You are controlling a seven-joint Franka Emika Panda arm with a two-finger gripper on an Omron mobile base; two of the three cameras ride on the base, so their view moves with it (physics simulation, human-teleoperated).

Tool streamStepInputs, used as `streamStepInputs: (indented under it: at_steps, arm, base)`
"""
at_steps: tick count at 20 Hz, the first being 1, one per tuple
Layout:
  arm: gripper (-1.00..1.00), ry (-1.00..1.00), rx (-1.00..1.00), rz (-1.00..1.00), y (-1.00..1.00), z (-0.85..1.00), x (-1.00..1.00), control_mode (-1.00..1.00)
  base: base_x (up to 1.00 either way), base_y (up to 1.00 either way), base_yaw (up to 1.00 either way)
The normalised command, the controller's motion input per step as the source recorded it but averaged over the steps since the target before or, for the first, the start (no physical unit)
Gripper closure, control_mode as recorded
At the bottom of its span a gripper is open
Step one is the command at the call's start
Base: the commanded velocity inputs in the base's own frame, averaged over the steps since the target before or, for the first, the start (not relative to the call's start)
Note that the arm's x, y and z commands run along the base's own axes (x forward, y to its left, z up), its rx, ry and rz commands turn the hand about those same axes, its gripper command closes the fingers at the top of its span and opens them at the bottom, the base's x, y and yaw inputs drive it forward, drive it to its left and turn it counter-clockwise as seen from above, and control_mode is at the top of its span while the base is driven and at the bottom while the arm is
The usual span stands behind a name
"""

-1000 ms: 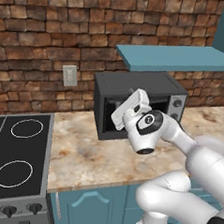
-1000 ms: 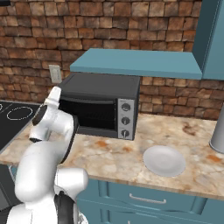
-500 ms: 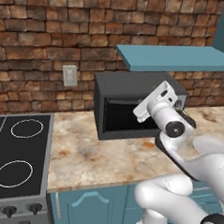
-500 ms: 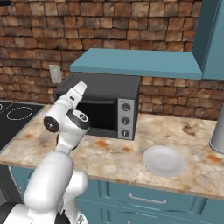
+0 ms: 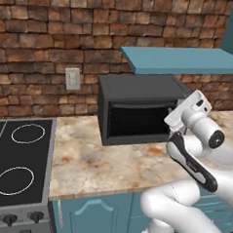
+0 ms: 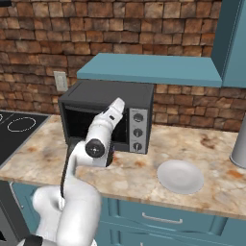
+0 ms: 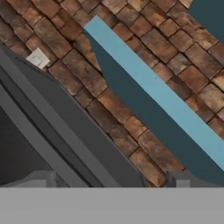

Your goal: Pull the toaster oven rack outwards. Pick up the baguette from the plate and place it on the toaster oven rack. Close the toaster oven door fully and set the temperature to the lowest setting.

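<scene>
Watching from the remote station, I see the gripper (image 7: 111, 180) wide open with nothing between its fingers, the two tips standing well apart at the bottom of the hand view. It sits up by the front upper right corner of the oven (image 5: 134, 90), just before the knobs (image 6: 138, 130). The hand camera looks out over the oven's top edge at the brick wall and the underside of the shelf (image 5: 185, 61) above the oven. So I judge the hand is tilted upward and aimed too high for the cavity. It reads to me as a passing pose on the way rightward, not a reach for anything.

The oven stands at the back of the counter under the shelf, its dark front facing me. I can make out faint bars inside the front. I cannot tell from here whether the door is dropped or upright. The plate (image 6: 181, 176) lies on the counter to the right of the oven and nearer the edge, well apart from the hand. It looks bare white to me, so I cannot place the baguette. No step of the task looks done yet.

Against a second ago, the hand has swung across the oven's front from the left half to the right corner and has risen. The elbow now lies lower before the oven. The fingers have stayed spread, and the oven and plate have not shifted
</scene>
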Motion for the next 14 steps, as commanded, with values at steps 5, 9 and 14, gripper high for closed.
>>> streamStepInputs:
  at_steps: [5,9,14]
  arm:
    - [-1.00,-0.03,-0.11,0.10,-0.76,-0.19,-0.11,-1.00]
    - [-1.00,-0.04,-0.16,0.06,-0.56,-0.18,0.10,-1.00]
    - [-1.00,-0.04,-0.15,0.02,-0.17,-0.20,0.23,-1.00]
  base:
    - [0.00,0.00,0.00]
    - [0.00,0.00,0.00]
    - [0.00,0.00,0.00]
